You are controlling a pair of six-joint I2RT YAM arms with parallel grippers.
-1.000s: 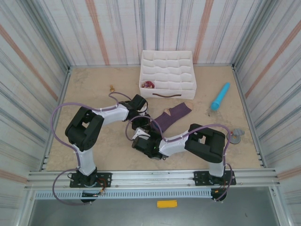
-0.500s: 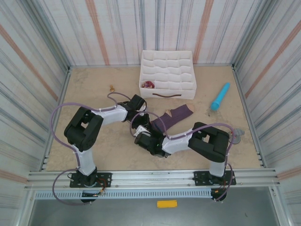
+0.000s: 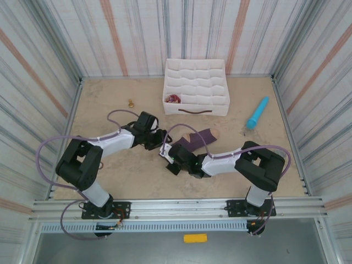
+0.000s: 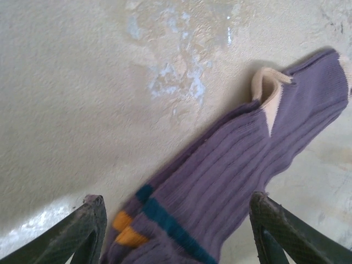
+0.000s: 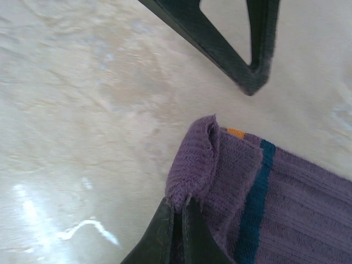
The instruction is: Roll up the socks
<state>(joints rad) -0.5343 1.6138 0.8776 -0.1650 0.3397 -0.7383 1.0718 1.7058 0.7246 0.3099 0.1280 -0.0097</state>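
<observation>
**Item under task.** The purple sock point(image 3: 197, 138) lies flat on the bench point(image 3: 104, 104), about mid-bench and just near of the white divided organiser point(image 3: 196, 88). Its tan toe points right and its orange- and teal-striped cuff points left. No part is rolled yet.

**Right hand.** In the right wrist view the right hand point(image 5: 177, 214) is pinched tight on the folded rim of the cuff, with fabric bunched between its fingertips. In the overhead view it sits at the sock's left end point(image 3: 171, 151).

**Left hand.** The left hand point(image 4: 176, 203) is spread wide and holds nothing. The cuff lies between its two fingers point(image 4: 91, 220), apart from both.

**Change noted.** Over the last second the left arm has swung its elbow out to the left and drawn its hand back towards the cuff end. The right arm has stretched out, its elbow shifting right. The sock now lies flatter and more nearly left-to-right than a second ago.

**Assessment.** The sock appears to have been straightened and the cuff secured. The roll is judged to be about to start, from cuff towards toe.

**Surroundings.**
- A dark red and white bundle point(image 3: 174, 99) sits in the organiser's near-left compartment. Whether it is the second sock cannot be told.
- A turquoise stick-shaped object point(image 3: 257, 113) lies well apart to the right.
</observation>
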